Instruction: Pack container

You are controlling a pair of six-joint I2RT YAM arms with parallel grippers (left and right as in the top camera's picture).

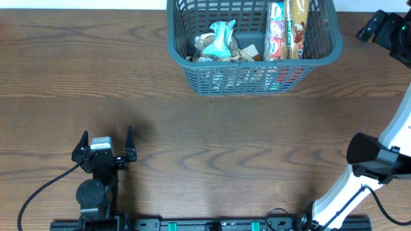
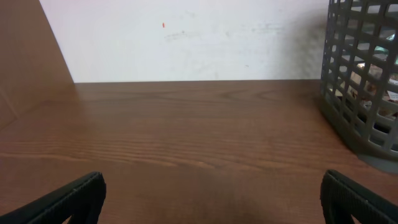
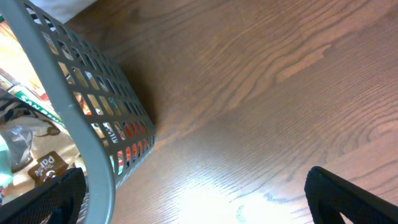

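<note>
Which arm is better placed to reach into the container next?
Right, probably. The right fingers stand open just beside the container rim; the left fingers are open too, but far from it across the table.

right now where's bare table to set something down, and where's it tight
Free: the wide wood of the table between the basket's near wall and the left gripper, and the stretch left of the basket. Crowded: inside the basket, among the snack packets, and the gap between its right wall and the open right gripper.
</note>
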